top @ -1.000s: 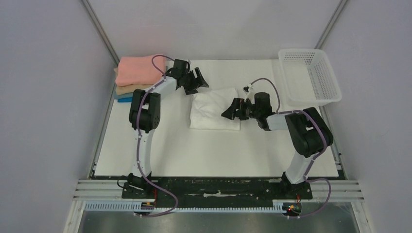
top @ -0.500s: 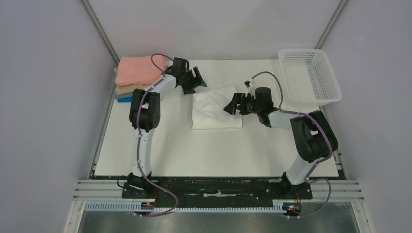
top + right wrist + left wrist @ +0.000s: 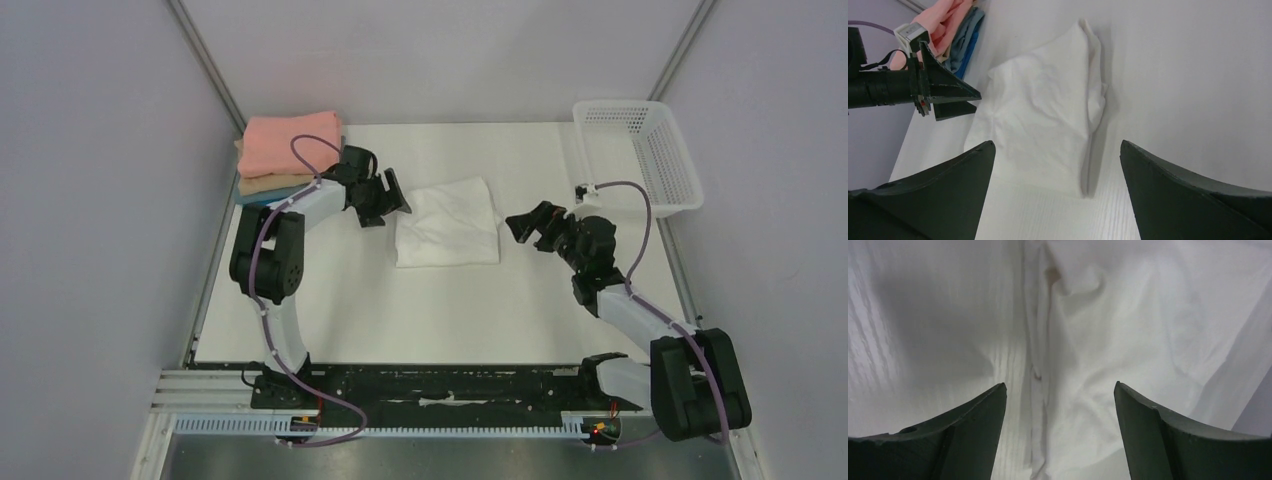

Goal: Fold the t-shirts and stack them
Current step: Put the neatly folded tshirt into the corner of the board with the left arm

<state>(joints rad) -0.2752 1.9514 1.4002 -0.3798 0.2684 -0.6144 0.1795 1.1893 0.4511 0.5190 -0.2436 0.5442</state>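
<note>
Top external view, read from the left: a stack of folded t-shirts [image 3: 285, 165] sits at the far left corner of the table [image 3: 420, 310]. It has a salmon pink shirt [image 3: 290, 140] on top, tan under it and a blue edge at the bottom. Just right of the stack, the left gripper [image 3: 390, 205] hangs at the left edge of the white t-shirt [image 3: 450, 222]. That shirt lies folded into a rough rectangle at mid-table, toward the far side. Further right, apart from the cloth, the right gripper [image 3: 524, 222] points at the shirt's right edge. A white mesh basket [image 3: 625, 150] stands in the far right corner.

The left wrist view shows the left jaws spread wide with nothing between them. Creased white cloth fills the right part of the picture beneath them, its folded edge running down the middle; I cannot tell whether the fingertips touch it. Right wrist view shows its own jaws also wide apart and empty. It also shows the shirt's thick folded right edge and a grey-blue layer [image 3: 965, 30] in the stack, which the overhead view barely shows.
</note>
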